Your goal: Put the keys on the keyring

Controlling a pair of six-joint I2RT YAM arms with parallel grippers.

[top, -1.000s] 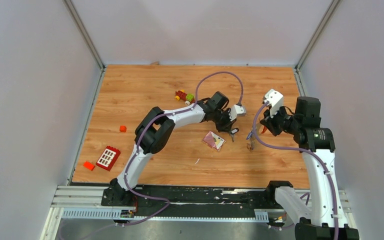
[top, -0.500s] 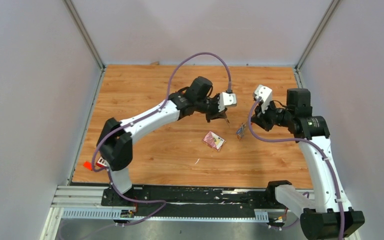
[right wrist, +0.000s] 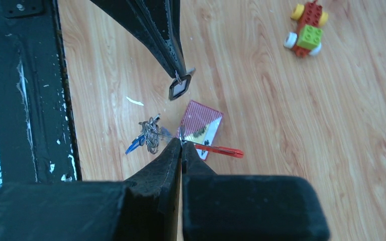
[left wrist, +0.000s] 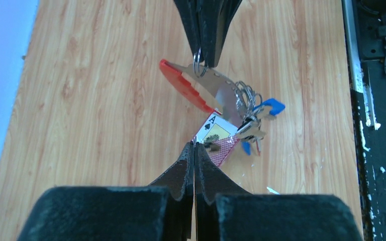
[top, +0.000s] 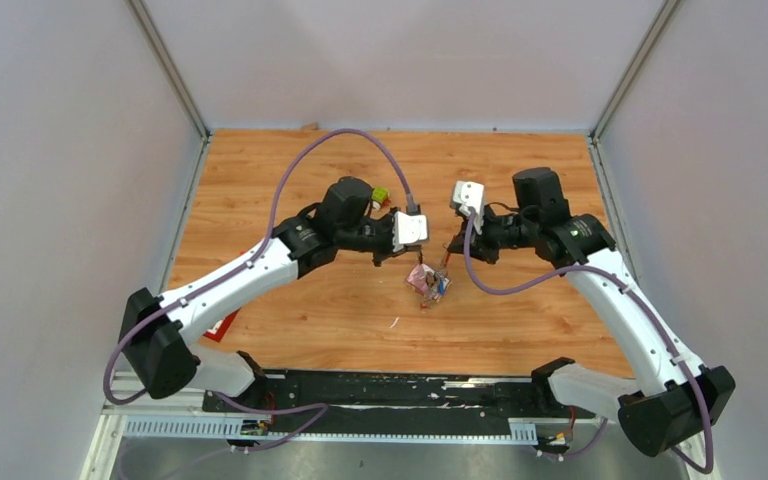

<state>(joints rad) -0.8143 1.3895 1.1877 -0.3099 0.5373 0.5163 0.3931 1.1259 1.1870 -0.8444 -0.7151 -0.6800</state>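
My right gripper (right wrist: 181, 142) is shut on the keyring's thin metal ring (left wrist: 199, 69) and holds it above the table. The red fob (left wrist: 183, 88) and grey fob (left wrist: 222, 91) hang from the ring. A bunch of keys (left wrist: 251, 123), one with a blue head (left wrist: 274, 106), dangles below them. My left gripper (left wrist: 195, 145) is shut on a small black-headed key (right wrist: 179, 89). The two grippers face each other, tip to tip, a short way apart. In the top view the left gripper (top: 400, 256) and the right gripper (top: 446, 260) meet over the middle of the table.
A pink card packet (top: 422, 279) lies on the wood right under the hanging keys. The red-yellow-green toy car (top: 380, 195) stands behind the left arm. A red window brick (top: 222, 322) lies at the near left, partly hidden by the left arm.
Both arms swung left and toward each other. The right gripper carried the keyring from the right side to above the pink packet. The left gripper drew back to face it.
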